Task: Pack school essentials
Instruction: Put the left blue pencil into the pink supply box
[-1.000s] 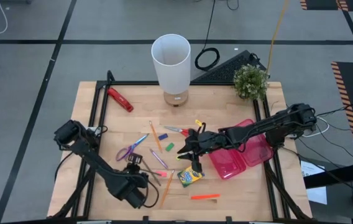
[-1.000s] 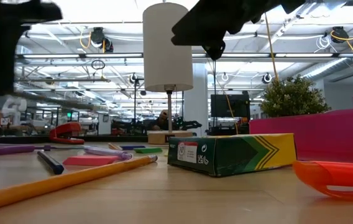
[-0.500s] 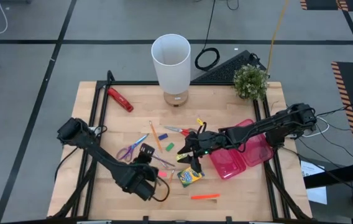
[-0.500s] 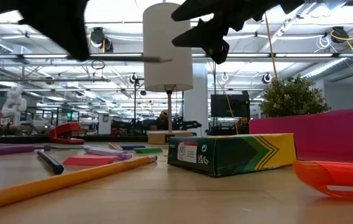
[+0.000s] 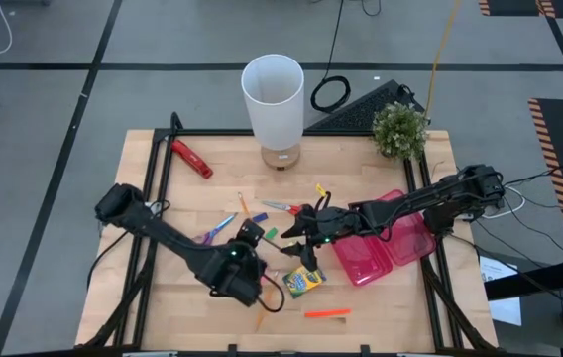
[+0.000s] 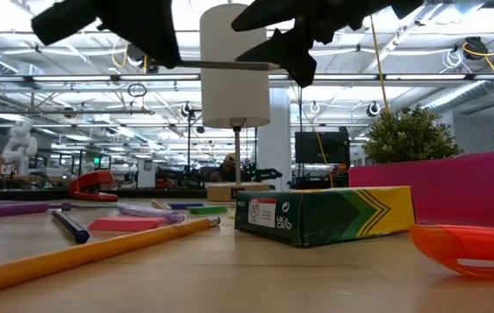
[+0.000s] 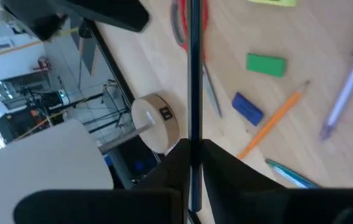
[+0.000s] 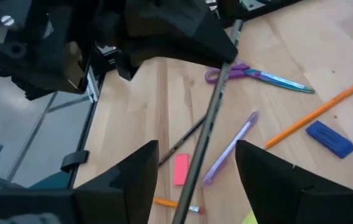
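Holding a thin dark pencil [image 7: 193, 81] pinched between its two closed fingers, the left gripper [image 5: 249, 246] hangs above the middle of the table [image 5: 361, 307], the pencil sticking out level toward the right gripper [image 5: 299, 233]. In the low view the pencil [image 6: 230, 64] runs as a level bar well above the tabletop, its far end at the right gripper's [image 6: 292, 54] fingers. In the right wrist view the right gripper's fingers are spread wide, one on each side of the pencil [image 8: 209, 127], not closed on it.

On the wood below:
- yellow-green crayon box [image 5: 304, 282], just in front of the two grippers
- orange marker [image 5: 327, 313], near the table's front edge
- purple-handled scissors [image 8: 251, 73] and a lilac pen [image 8: 231, 147]
- blue eraser [image 8: 330, 137] beside an orange pencil [image 8: 318, 111]; pink eraser [image 8: 181, 169]
- green eraser [image 7: 266, 64]
- red-handled scissors [image 5: 281, 208], behind the right gripper

Pink plastic case [image 5: 386, 248] lies open under the right arm. Red-and-black hand tool [image 5: 191, 158] sits at the far left corner. White lamp [image 5: 274, 99] and small potted plant [image 5: 398, 129] stand along the far edge.
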`<action>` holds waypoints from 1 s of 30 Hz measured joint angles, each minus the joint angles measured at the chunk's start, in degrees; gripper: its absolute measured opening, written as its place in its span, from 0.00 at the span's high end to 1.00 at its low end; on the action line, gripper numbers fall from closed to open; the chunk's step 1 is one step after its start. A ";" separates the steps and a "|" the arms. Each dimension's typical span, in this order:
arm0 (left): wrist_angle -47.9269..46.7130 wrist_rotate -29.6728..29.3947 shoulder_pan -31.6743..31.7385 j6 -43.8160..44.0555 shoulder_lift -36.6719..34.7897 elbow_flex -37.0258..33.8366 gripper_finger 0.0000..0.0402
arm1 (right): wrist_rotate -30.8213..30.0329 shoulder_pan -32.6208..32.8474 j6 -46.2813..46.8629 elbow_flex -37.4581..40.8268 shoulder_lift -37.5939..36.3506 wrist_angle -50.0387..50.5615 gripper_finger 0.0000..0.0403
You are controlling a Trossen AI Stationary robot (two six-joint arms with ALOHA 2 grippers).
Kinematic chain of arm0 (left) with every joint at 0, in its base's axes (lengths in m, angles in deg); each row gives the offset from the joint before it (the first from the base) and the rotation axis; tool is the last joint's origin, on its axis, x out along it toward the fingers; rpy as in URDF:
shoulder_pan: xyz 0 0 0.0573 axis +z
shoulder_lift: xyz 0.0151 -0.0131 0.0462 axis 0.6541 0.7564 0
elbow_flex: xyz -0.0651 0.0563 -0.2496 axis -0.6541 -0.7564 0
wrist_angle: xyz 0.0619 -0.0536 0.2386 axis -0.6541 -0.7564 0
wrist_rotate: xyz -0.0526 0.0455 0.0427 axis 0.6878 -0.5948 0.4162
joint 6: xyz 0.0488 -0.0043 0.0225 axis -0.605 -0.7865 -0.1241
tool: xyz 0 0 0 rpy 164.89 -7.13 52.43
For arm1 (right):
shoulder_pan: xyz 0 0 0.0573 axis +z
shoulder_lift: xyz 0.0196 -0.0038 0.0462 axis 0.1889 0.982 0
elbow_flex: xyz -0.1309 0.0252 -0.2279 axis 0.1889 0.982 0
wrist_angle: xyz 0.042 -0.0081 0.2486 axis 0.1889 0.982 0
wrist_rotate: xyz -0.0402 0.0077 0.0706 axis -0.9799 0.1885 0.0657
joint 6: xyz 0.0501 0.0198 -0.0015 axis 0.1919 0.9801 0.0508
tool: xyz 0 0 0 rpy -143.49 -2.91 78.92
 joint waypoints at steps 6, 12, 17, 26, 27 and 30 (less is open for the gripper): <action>3.35 -2.84 0.96 -5.96 0.00 0.00 0.90 | -0.02 -0.07 -0.05 0.00 0.00 0.04 0.49; 6.00 -5.48 2.08 -8.00 0.00 0.00 0.90 | -0.09 -0.07 -0.91 0.00 0.06 0.36 0.50; 9.11 -5.79 2.47 -10.78 0.00 0.00 0.90 | -0.17 -0.52 -1.35 0.11 0.99 0.24 0.52; 9.36 -5.81 2.48 -9.96 0.00 0.00 0.90 | -0.18 -1.16 -3.09 0.04 0.85 0.34 0.77; 9.36 -5.81 2.48 -9.83 0.00 0.00 0.90 | -0.23 -1.16 -3.50 0.04 0.86 0.40 0.80; 9.30 -5.83 2.42 -9.67 0.00 0.00 0.89 | -0.62 -1.25 -4.35 0.07 0.87 0.94 0.89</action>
